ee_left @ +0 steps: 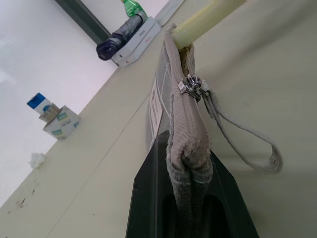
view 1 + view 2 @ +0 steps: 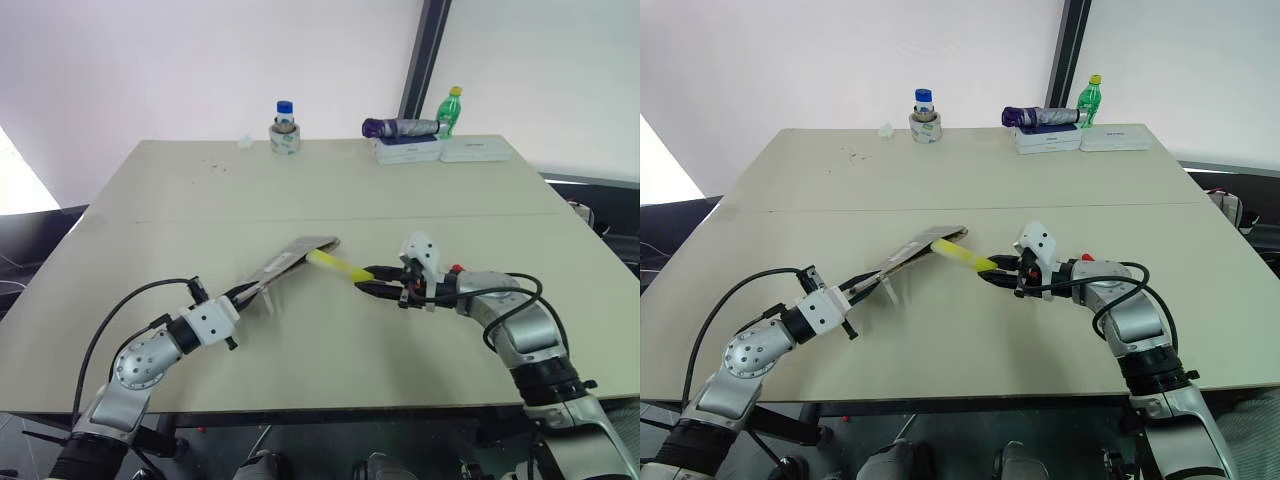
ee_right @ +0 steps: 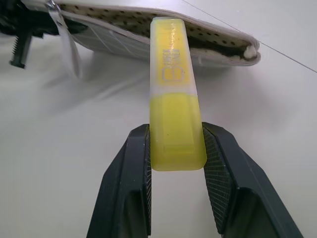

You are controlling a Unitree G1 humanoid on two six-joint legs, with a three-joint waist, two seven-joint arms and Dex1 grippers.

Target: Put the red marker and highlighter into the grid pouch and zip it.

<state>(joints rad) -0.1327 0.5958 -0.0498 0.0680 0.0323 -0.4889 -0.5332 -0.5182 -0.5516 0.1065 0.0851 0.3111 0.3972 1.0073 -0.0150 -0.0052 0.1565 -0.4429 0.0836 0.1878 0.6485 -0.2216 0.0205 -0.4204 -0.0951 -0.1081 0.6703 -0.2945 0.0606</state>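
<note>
My left gripper point(image 2: 245, 293) is shut on one end of the grid pouch point(image 2: 290, 259), holding it tilted up off the table. The left wrist view looks along the pouch's edge point(image 1: 171, 106) to the zipper slider point(image 1: 190, 85) and its wrist strap point(image 1: 257, 148). The pouch mouth point(image 3: 208, 47) gapes open at the far end. My right gripper point(image 2: 365, 278) is shut on the rear of the yellow highlighter point(image 3: 171, 99). The highlighter's front tip point(image 2: 322, 258) reaches the pouch's open mouth. The red marker is out of view.
At the table's far edge stand a tape roll with a blue-capped bottle point(image 2: 285, 130), white boxes point(image 2: 408, 150) with a folded purple umbrella point(image 2: 400, 127) on top, and a green bottle point(image 2: 452, 110). The beige table point(image 2: 200, 190) has bare surface around both arms.
</note>
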